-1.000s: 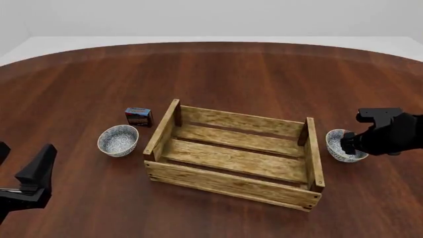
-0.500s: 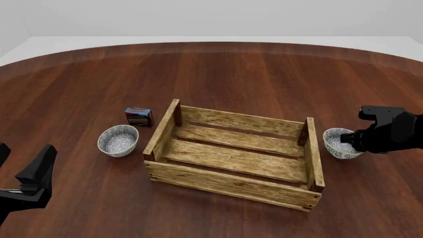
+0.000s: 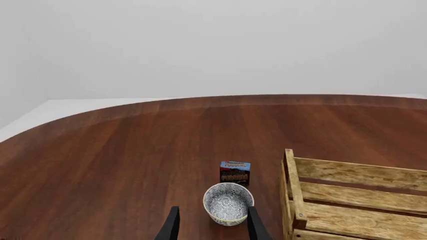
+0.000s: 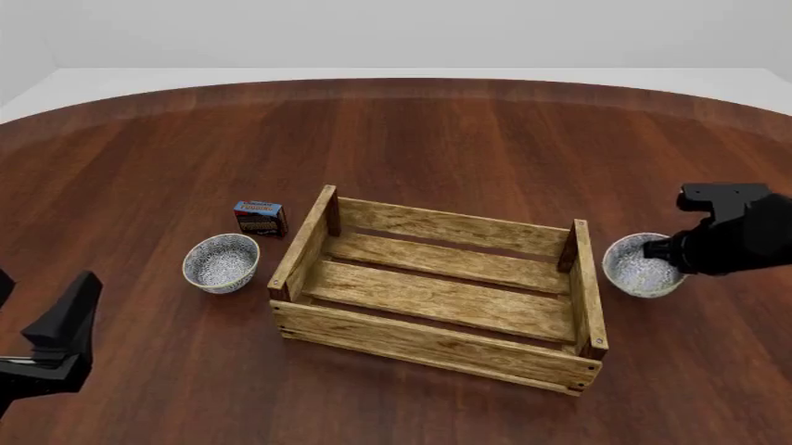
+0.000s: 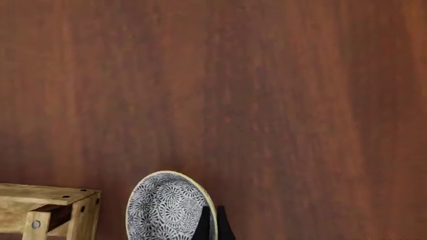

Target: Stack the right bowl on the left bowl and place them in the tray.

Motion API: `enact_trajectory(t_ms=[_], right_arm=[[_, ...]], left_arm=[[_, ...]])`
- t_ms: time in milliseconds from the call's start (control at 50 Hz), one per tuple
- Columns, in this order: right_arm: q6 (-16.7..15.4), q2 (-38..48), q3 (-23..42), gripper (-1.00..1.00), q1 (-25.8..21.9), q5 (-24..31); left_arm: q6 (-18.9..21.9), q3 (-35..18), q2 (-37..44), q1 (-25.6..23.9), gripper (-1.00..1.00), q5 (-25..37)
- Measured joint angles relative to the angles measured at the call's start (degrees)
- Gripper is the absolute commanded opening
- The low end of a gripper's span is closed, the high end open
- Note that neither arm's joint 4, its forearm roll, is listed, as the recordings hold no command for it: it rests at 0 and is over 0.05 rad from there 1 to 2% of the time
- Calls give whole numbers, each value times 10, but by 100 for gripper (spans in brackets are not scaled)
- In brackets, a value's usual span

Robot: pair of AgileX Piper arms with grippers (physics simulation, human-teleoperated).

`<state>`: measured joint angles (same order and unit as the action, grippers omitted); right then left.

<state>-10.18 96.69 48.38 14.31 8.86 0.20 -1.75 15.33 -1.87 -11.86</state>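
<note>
The left bowl [image 4: 222, 262], patterned grey and white, sits on the table left of the tray [image 4: 433, 343], a light-brown slatted crate. It also shows in the left wrist view [image 3: 228, 202], just ahead of my open, empty left gripper [image 3: 213, 231], which is near the front left edge [image 4: 35, 320]. My right gripper [image 4: 674, 252] is shut on the rim of the right bowl [image 4: 635, 267], just past the crate's right end. In the right wrist view the fingers [image 5: 212, 226] pinch the bowl's rim [image 5: 167, 207].
A small blue-and-red box [image 4: 260, 218] stands behind the left bowl, near the crate's far left corner; it also shows in the left wrist view [image 3: 235, 171]. The crate's corner post [image 5: 47, 210] is close beside the held bowl. The brown table [image 4: 495, 148] stretches beyond.
My right gripper has moved slightly up and right with the right bowl in it, and the bowl now looks more tipped. The left gripper has sunk a little.
</note>
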Motion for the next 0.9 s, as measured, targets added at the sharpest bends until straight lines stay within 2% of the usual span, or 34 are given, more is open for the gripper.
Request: enact_trajectory(t_ms=[520,900], right_arm=[[4,-115,37,-100,-13,76],[37,-190,74,-100,-76,106]], left_arm=[[0,-8,-24,-3,100,28],[6,-22,-26,-3,100,41]])
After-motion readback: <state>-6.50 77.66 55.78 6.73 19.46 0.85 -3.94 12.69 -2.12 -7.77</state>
